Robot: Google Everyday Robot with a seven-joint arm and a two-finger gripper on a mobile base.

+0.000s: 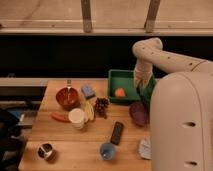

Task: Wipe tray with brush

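White-armed, the gripper (143,89) hangs low over the right part of the green tray (116,79), fingers closed; whether they grip the brush cannot be made out. An orange object (120,92) lies in the tray, and a purple bowl (138,113) sits just in front.

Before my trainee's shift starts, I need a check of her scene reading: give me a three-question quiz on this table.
1. True or false: the green tray sits at the table's far right.
2. What lies inside the tray: A) an orange object, B) grapes, C) a remote?
3. Where is the gripper?

Key
1. True.
2. A. The grapes and the black remote-like bar lie on the table.
3. Shut, down over the tray's right part, above the purple bowl.
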